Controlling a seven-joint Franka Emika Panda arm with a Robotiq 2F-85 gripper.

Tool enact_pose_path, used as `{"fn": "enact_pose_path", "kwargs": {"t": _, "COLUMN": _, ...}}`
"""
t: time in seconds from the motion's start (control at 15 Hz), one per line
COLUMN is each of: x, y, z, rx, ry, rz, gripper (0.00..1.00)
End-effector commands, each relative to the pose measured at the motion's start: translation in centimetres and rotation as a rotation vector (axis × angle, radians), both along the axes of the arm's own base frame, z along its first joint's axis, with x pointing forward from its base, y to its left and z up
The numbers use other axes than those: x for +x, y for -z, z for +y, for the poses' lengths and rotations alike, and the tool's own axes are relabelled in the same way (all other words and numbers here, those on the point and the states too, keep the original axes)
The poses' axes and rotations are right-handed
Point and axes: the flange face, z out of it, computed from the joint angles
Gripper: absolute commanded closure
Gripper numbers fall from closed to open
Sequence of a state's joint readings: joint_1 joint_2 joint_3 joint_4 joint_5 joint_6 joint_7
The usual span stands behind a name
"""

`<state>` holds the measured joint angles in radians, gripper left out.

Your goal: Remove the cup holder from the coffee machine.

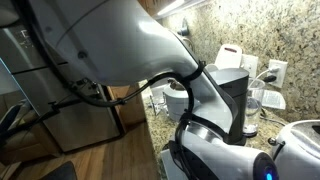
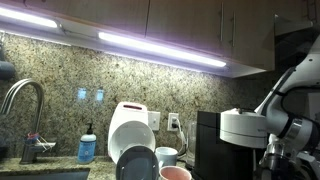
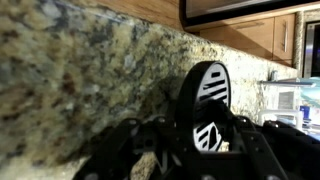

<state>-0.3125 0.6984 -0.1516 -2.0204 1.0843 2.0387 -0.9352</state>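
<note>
Your gripper (image 3: 205, 128) comes into the wrist view from the bottom edge. Its two dark fingers (image 3: 250, 138) stand at both sides of the cup holder (image 3: 208, 88) and seem to press on it, so the jaws look closed on the disc. The contact itself is dark and hard to see. The cup holder stands on its edge between the fingers, with its grated face turned to the camera and the slits showing light. Behind it you see the speckled granite countertop (image 3: 90, 70), and wooden cabinets (image 3: 250, 30) above on the right.

In an exterior view the gripper (image 2: 272, 152) hangs low at the right side, just beside the coffee machine (image 2: 212, 148) and under the level of its silver-grey domed head (image 2: 243, 125). The wrist is close to the machine's front. Above it your arm (image 2: 296, 85) rises and bends back toward the right edge of the picture. In this view I cannot make out the cup holder.

Further left on the counter stand a white cutting board, a cup (image 2: 166, 155), a blue soap bottle (image 2: 88, 148) and the faucet (image 2: 24, 100).
</note>
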Motion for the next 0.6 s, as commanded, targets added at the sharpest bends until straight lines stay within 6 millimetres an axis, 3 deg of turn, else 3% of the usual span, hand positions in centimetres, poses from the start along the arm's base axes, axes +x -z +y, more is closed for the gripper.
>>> {"fn": "enact_pose_path", "kwargs": {"t": 0.0, "x": -2.2, "y": 1.9, "z": 0.0, "rx": 0.024, "ry": -0.083, "rz": 0.086, "gripper": 0.85}}
{"fn": "enact_pose_path", "kwargs": {"t": 0.53, "x": -2.2, "y": 2.2, "z": -1.3, "rx": -0.015, "ry": -0.14, "rz": 0.14, "gripper": 0.85}}
